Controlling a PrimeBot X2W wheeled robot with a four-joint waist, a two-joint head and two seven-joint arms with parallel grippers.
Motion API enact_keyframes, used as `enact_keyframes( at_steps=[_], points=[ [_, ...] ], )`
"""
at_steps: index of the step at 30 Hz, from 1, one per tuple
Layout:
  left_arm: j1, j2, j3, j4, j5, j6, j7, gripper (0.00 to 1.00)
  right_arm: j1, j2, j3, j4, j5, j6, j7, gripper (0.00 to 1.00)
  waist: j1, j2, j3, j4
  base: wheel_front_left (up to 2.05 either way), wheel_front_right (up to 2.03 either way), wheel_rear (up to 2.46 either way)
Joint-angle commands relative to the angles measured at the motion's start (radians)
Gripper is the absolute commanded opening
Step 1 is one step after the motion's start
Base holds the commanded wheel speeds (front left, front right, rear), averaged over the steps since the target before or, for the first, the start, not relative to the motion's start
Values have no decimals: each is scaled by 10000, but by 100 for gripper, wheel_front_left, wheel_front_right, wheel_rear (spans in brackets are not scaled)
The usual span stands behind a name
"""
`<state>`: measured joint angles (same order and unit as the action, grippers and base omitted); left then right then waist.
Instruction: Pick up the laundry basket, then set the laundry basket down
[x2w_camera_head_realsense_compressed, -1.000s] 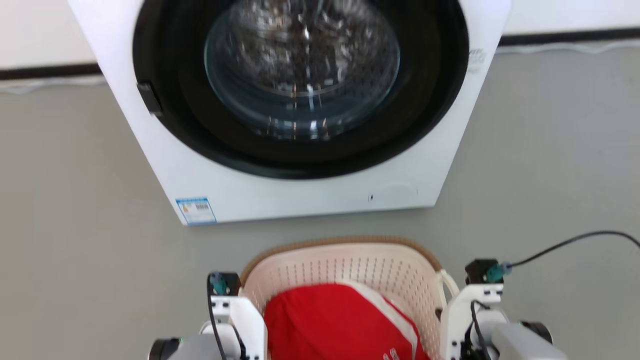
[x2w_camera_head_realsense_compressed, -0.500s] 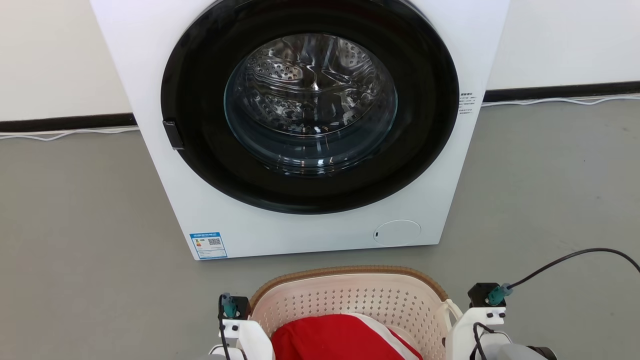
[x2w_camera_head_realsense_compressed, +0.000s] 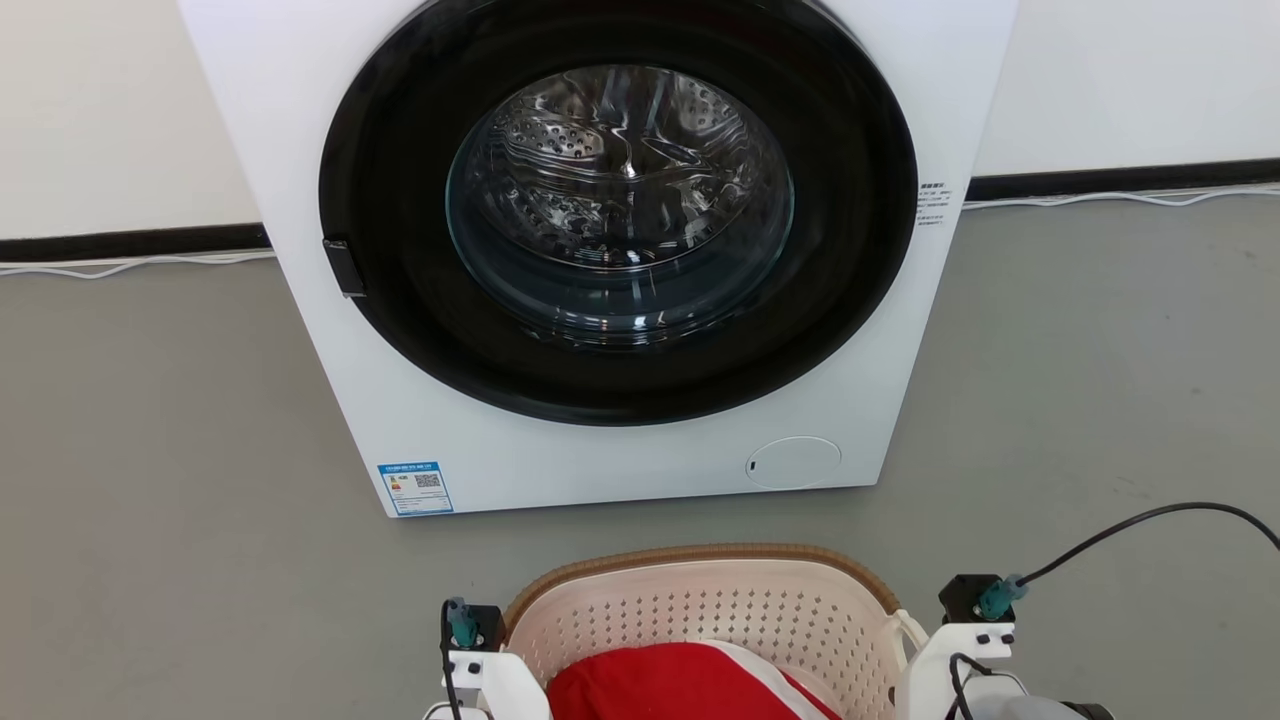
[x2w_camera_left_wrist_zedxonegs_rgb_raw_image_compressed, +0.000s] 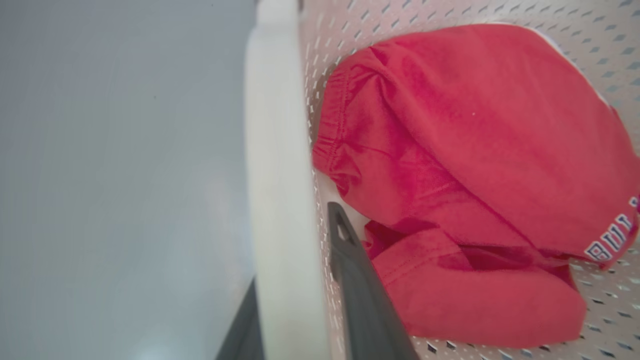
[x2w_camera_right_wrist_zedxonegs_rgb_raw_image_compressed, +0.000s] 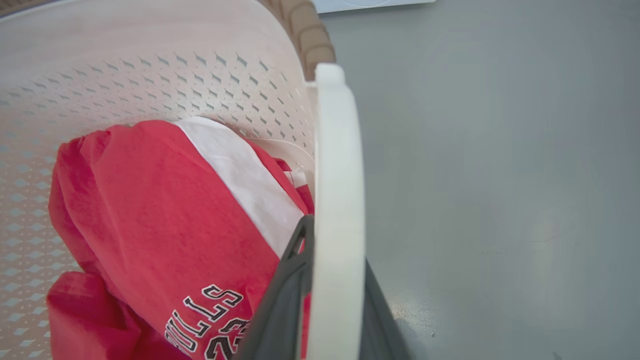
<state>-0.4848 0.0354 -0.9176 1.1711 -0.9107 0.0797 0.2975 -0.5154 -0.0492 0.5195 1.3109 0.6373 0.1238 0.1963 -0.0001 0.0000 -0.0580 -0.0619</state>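
Head view: laundry basket (x2w_camera_head_realsense_compressed: 705, 600) at bottom centre of frame, cut by lower edge, just below white washing machine (x2w_camera_head_realsense_compressed: 620, 470) with round black door (x2w_camera_head_realsense_compressed: 400, 330) filling upper middle; strip of grey floor (x2w_camera_head_realsense_compressed: 150, 450) between the two. Brown woven-look rim (x2w_camera_head_realsense_compressed: 700, 553) curving along basket's far edge; red garment (x2w_camera_head_realsense_compressed: 670, 685) with white stripe heaped inside, at bottom edge. Blue-bordered label (x2w_camera_head_realsense_compressed: 415, 487) at lower left corner of machine front; pale wall (x2w_camera_head_realsense_compressed: 100, 100) across both upper corners. Left wrist view: left gripper (x2w_camera_left_wrist_zedxonegs_rgb_raw_image_compressed: 295, 250) clamped on left handle (x2w_camera_left_wrist_zedxonegs_rgb_raw_image_compressed: 275, 150), a white band running top to bottom through middle of frame; one dark finger (x2w_camera_left_wrist_zedxonegs_rgb_raw_image_compressed: 360, 300) inside perforated wall at lower centre, its partner on floor side at bottom edge. Red garment filling right half, white lettering at far right. Right wrist view: right gripper (x2w_camera_right_wrist_zedxonegs_rgb_raw_image_compressed: 337, 250) closed on right handle (x2w_camera_right_wrist_zedxonegs_rgb_raw_image_compressed: 337, 150), again a white band down the middle; one finger (x2w_camera_right_wrist_zedxonegs_rgb_raw_image_compressed: 285, 300) on basket side at lower centre, other on floor side. Garment at lower left, black-and-white lettering at bottom. Cannot tell whether basket rests on floor or hangs clear of it.
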Motion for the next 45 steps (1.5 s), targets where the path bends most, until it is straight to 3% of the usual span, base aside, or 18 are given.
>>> enact_keyframes(
  at_steps=[1,37,45],
  points=[
    [-301,149,-60,-62,5,-27,-54,0,-283,-10,117,-202,-130,69,-28,0,1,0,21,7,0,0,0],
    [-687,149,-1360,247,-1241,-27,-275,0,-426,-10,342,-201,169,69,-33,0,1,0,260,-96,0,0,0],
    [-952,149,-1644,392,-1259,204,-599,0,-546,-10,598,-203,337,69,-501,0,1,0,788,-70,0,0,0]
  ],
)
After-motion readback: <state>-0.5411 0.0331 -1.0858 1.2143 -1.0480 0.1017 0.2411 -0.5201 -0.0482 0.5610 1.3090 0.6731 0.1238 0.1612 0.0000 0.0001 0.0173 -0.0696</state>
